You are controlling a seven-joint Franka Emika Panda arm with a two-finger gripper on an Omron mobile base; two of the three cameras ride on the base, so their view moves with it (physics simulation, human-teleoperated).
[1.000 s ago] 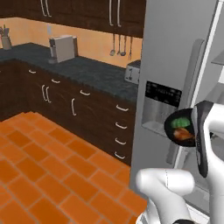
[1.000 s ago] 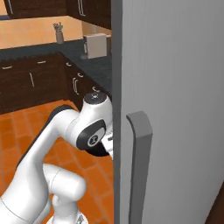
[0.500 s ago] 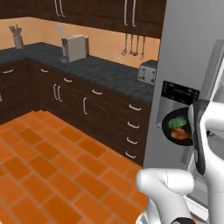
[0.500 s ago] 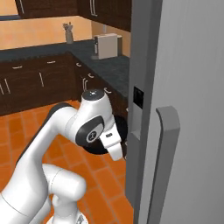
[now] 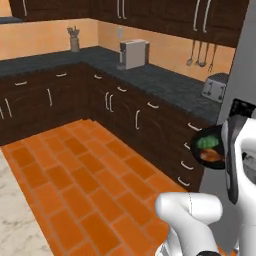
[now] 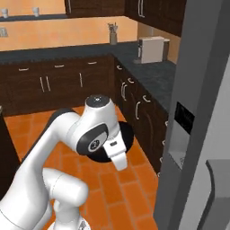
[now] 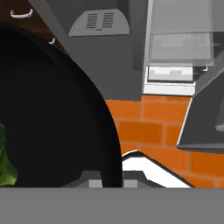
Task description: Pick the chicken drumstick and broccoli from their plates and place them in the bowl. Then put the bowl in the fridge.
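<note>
Food's loaded — broccoli (image 5: 205, 143) and chicken drumstick (image 5: 212, 155) sit in the bowl (image 5: 207, 135) at right, claw pinching its rim, so next it needs easing into the fridge (image 6: 197, 112).

The bowl (image 5: 210, 149) is glossy black, with the green broccoli (image 5: 206, 143) and the reddish-brown drumstick (image 5: 212, 156) inside it. The fridge (image 6: 197, 90) is plain grey, with a black dispenser panel (image 6: 184, 117) in its door. The floor (image 5: 85, 185) is orange brick, laid in a staggered pattern with paler joints; at the near left it gives way to pale speckled stone. The cabinets (image 5: 125, 110) are dark brown with silver handles, under a dark speckled counter (image 5: 165, 85). The wall (image 5: 45, 37) behind is pale orange. The toaster (image 5: 215, 87) is silver-grey.
</note>
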